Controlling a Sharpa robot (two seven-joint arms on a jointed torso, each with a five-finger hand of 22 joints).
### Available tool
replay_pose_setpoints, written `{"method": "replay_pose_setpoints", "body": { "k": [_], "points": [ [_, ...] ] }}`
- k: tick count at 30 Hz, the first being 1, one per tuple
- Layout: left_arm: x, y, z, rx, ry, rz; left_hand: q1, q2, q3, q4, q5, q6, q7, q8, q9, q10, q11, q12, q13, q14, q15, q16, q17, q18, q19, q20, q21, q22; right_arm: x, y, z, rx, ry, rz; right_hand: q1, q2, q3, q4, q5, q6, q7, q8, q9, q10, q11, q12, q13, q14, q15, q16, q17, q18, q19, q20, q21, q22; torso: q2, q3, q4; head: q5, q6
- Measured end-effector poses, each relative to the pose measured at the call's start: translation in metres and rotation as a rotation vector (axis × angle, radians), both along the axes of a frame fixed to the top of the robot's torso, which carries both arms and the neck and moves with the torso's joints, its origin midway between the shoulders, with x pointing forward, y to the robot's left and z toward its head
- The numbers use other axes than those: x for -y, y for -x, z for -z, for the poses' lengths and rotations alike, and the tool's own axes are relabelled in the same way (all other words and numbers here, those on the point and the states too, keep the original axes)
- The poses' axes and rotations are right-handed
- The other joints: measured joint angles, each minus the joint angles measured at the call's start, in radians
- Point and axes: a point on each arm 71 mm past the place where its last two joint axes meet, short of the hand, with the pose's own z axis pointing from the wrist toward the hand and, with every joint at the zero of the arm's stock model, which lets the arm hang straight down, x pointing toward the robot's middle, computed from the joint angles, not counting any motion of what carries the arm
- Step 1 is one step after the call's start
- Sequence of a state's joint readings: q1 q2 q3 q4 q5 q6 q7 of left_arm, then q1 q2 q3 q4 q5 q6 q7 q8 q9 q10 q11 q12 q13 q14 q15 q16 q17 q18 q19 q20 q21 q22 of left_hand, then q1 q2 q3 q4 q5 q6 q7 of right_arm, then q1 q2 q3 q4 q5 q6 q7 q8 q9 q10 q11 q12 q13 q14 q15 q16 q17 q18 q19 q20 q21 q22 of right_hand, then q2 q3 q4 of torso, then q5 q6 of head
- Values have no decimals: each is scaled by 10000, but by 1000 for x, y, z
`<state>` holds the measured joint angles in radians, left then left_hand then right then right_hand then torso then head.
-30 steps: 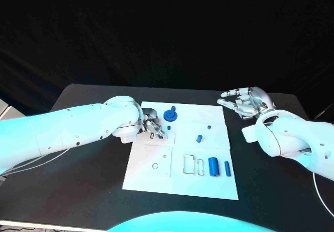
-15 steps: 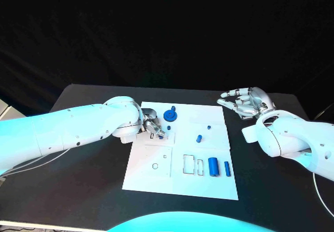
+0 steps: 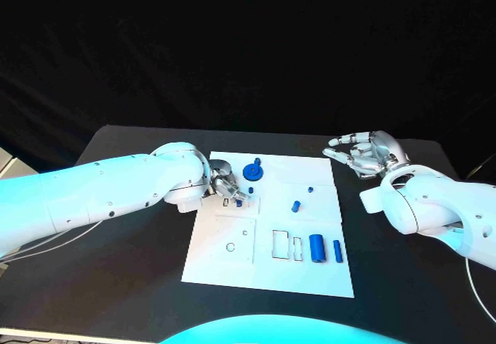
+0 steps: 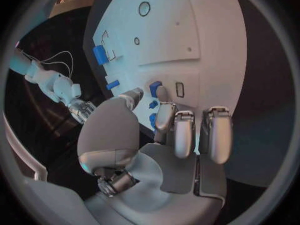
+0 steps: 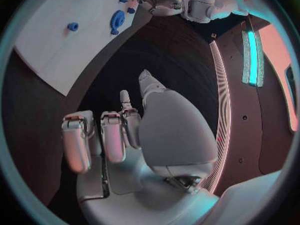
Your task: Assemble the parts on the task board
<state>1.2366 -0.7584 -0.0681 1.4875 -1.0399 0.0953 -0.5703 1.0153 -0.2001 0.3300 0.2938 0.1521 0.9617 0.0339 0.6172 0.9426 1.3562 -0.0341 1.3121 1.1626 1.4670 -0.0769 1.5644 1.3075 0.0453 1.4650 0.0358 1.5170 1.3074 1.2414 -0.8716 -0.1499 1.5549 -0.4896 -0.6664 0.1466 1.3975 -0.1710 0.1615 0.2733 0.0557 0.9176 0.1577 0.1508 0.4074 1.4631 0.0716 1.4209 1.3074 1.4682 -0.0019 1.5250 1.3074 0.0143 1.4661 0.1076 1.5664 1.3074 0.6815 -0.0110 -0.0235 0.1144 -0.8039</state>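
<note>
On task board, unlabelled blue parts

Matt white task board on a matt black table; glossy blue plastic parts; silvery metallic left hand.

Right hand still above the table's far right corner, fingers no more spread.
</note>
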Motion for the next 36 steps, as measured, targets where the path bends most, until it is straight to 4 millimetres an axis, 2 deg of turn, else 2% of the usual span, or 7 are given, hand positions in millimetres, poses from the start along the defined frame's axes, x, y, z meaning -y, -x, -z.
{"method": "replay_pose_setpoints", "body": {
  "k": [4,7,12,16,20,27,36],
  "points": [
    [0,-1,-9,140,226,-64,-50,51,-322,0,-299,0,0,0,30,0,0,-60,-50,0,0,0,0,0,0,0,0,0,1,0,1,-17,8,31,0,0,-28,28,0,0,0,0,0,0,0,0,0,0,0,0,0,1,0,0,0,0,-6,0,6,-2,29],
    [-2,-4,-17,288,372,-154,-51,51,-375,0,-299,0,0,0,35,-5,6,-90,-110,0,0,0,0,-1,0,0,-45,0,2,-1,2,-24,18,61,0,0,-28,28,0,0,0,0,-1,0,0,0,0,0,0,0,0,0,0,0,0,0,-15,3,9,8,50],
    [-6,-8,-28,470,543,-295,160,261,-695,-14,-299,-307,114,-160,48,-274,126,-327,-387,0,0,0,0,0,-9,9,-175,0,3,-1,2,-33,26,94,0,0,-28,27,0,0,0,0,-1,0,0,0,0,0,0,0,-1,0,0,0,0,-1,-21,15,7,32,95],
    [-14,-19,-40,649,642,-580,779,447,-1031,-13,-241,-969,473,-765,-308,-1179,424,-1088,-1423,-4,260,-193,-1,-1,-491,238,-523,0,4,-2,3,-35,39,129,0,0,-28,27,0,0,0,0,-1,0,0,0,0,0,0,0,8,0,0,0,0,-1,-15,15,-5,61,155],
    [-28,-35,-48,771,638,-1040,1035,580,-1080,-15,-207,-1186,637,-1121,-651,-1405,616,-1271,-1736,-1,327,-194,-1,-1,-609,357,-612,0,5,-3,3,-40,55,180,-41,40,-27,27,0,0,0,0,-2,0,0,0,0,0,0,-39,7,0,0,0,0,-1,-3,14,-3,80,206],
    [-37,-55,-46,696,465,-1408,1116,583,-1124,-23,-207,-1184,639,-1160,-739,-1415,627,-1272,-1760,-15,386,-194,-1,-1,-609,357,-613,-1,7,-4,4,-44,63,218,-41,41,-27,27,0,0,0,0,3,1,0,0,0,0,0,-39,6,0,0,0,0,-1,31,16,-7,102,293],
    [-41,-72,-39,568,-23,-1519,1152,619,-1133,-14,-207,-1183,639,-1160,-806,-1415,626,-1272,-1751,-2,399,-194,-1,-1,-609,357,-613,-1,6,-4,4,-52,52,207,-40,40,-27,27,0,-36,-36,0,6,1,0,0,0,0,0,-39,5,0,0,0,0,7,38,12,-19,149,279]
  ]
}}
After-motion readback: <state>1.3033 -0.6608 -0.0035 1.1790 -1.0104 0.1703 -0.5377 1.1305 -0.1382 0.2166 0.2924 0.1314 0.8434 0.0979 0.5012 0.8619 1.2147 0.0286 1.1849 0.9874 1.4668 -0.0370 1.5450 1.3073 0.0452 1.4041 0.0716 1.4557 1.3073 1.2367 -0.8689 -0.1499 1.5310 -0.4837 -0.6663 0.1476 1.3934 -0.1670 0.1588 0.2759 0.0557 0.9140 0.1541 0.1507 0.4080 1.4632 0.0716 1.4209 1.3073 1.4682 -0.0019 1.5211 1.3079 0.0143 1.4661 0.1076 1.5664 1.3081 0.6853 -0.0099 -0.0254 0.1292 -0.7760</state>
